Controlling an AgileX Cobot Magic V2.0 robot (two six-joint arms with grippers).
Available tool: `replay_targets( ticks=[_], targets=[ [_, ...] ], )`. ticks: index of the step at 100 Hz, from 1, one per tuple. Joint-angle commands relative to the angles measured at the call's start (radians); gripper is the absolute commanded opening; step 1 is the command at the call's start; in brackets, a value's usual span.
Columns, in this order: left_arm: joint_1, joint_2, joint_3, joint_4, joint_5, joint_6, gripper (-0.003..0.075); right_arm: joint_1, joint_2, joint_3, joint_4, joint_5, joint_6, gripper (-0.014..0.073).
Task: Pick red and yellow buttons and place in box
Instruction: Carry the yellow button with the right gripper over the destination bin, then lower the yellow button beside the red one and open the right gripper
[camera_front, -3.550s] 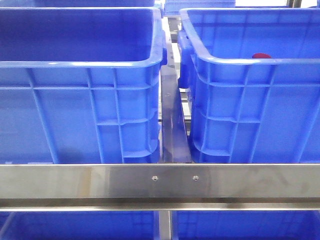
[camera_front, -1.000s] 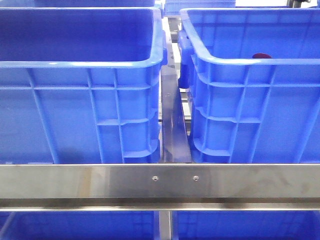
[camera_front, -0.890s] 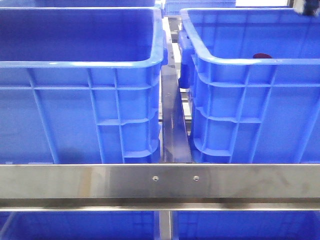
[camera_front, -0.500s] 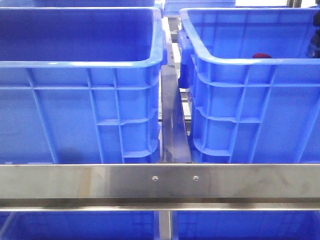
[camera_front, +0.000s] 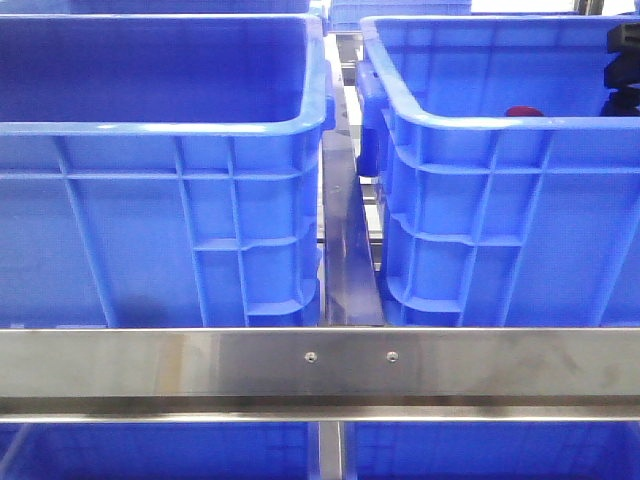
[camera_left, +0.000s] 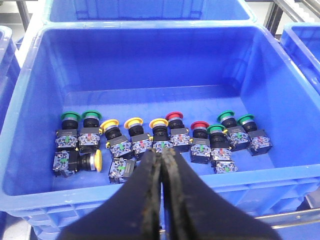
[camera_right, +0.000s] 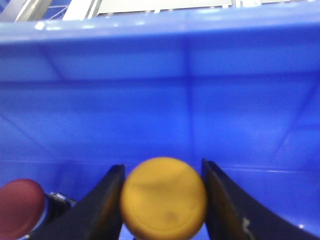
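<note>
Two look-alike blue crates stand side by side, left (camera_front: 150, 128) and right (camera_front: 480, 125); I cannot tell which is the box. In the right wrist view a yellow button (camera_right: 164, 197) fills the gap of my right gripper (camera_right: 161, 165), both fingers touching its cap, blue wall behind. A red button (camera_right: 20, 207) sits just beside it and shows over the right crate's rim (camera_front: 523, 111). My right gripper (camera_front: 620, 95) is at the right crate's far right. My left gripper (camera_left: 162, 152) is shut and empty, above a crate's near wall (camera_left: 150, 187).
The crate under the left wrist holds a row of several push buttons: green (camera_left: 70, 116), yellow (camera_left: 133, 122) and red (camera_left: 174, 116), one yellow lying on its side (camera_left: 98, 160). A steel rail (camera_front: 320, 365) crosses in front, with a dark divider (camera_front: 348, 260) between the crates.
My right arm has come into the front view at the upper right and lowered toward the right crate. The red button and both crates have not moved.
</note>
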Motion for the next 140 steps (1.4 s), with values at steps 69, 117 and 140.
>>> replay_targets(
  ticks=[69, 117, 140],
  targets=[
    [0.003, 0.006, -0.024, -0.001, -0.073, -0.009, -0.0019, -0.007, 0.057, -0.041, 0.106, 0.058, -0.041, 0.0360],
    [0.003, 0.006, -0.024, -0.001, -0.071, -0.009, -0.0019, -0.007, -0.044, -0.036, 0.106, 0.060, -0.039, 0.0510],
    [0.003, 0.006, -0.024, -0.001, -0.071, -0.009, -0.0019, -0.003, -0.217, 0.050, 0.106, 0.086, -0.012, 0.0510]
  ],
)
